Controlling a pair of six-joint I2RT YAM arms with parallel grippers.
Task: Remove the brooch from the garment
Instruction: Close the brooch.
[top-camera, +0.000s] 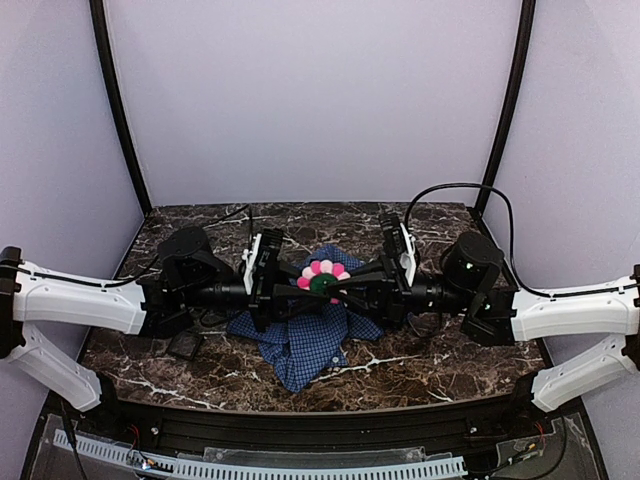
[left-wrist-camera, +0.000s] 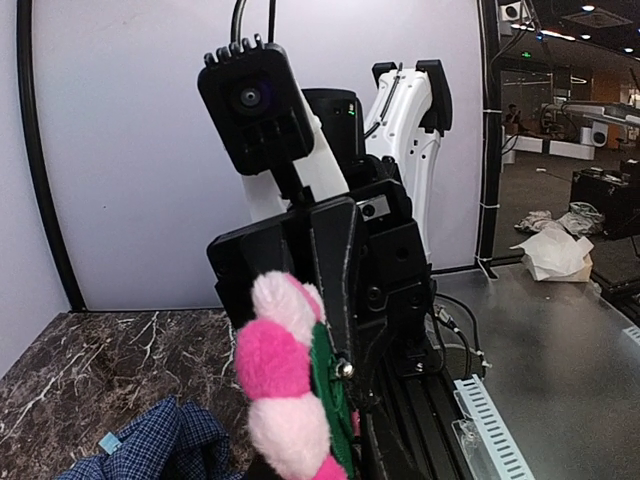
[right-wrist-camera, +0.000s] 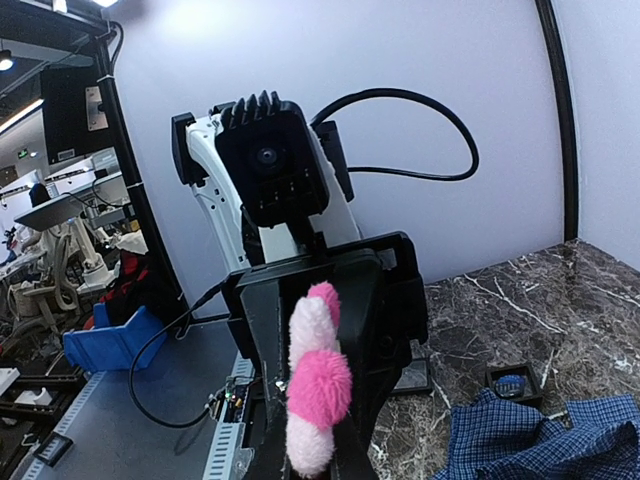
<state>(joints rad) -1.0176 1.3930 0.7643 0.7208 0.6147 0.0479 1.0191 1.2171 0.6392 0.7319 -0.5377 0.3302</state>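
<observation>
Where the two claws meet tip to tip, the brooch (top-camera: 322, 277) sits between them, with the garment (top-camera: 300, 350) crumpled below. The right gripper (top-camera: 346, 287) is pressed together, pinching the brooch's green back. The pink petals hide the tips of the left gripper (top-camera: 297, 287), so I cannot tell its grip.

brooch (left-wrist-camera: 275, 362) cut off below, garment (top-camera: 300, 350) partly hidden
</observation>
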